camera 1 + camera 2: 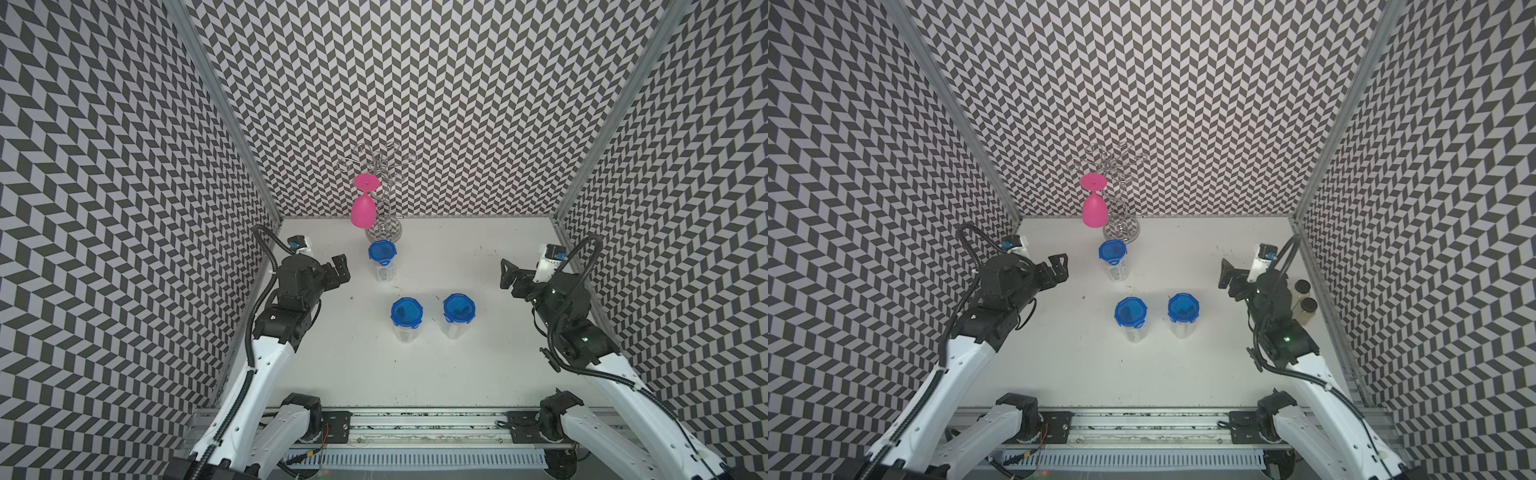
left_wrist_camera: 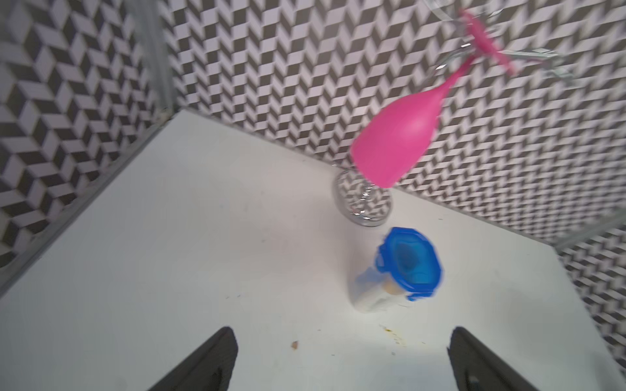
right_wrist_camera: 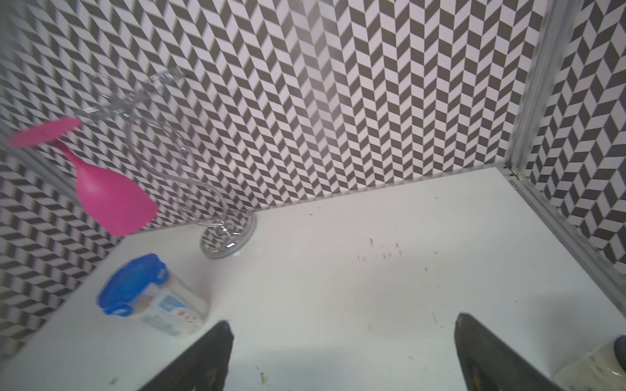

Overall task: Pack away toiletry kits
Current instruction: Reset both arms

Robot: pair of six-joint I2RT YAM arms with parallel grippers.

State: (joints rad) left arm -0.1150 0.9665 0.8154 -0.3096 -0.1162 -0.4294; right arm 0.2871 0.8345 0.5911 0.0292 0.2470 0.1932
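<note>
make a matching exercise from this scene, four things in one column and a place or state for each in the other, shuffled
Things:
1. pink goblet
2. wire rack
3. left gripper
4. jar nearest the rack

Places or states:
a. open, holding nothing
b. hanging upside down
c. upright on the table, blue lid on
d. silver, its round base at the back wall

Pairs: 1-b, 2-d, 3-a, 4-c
</note>
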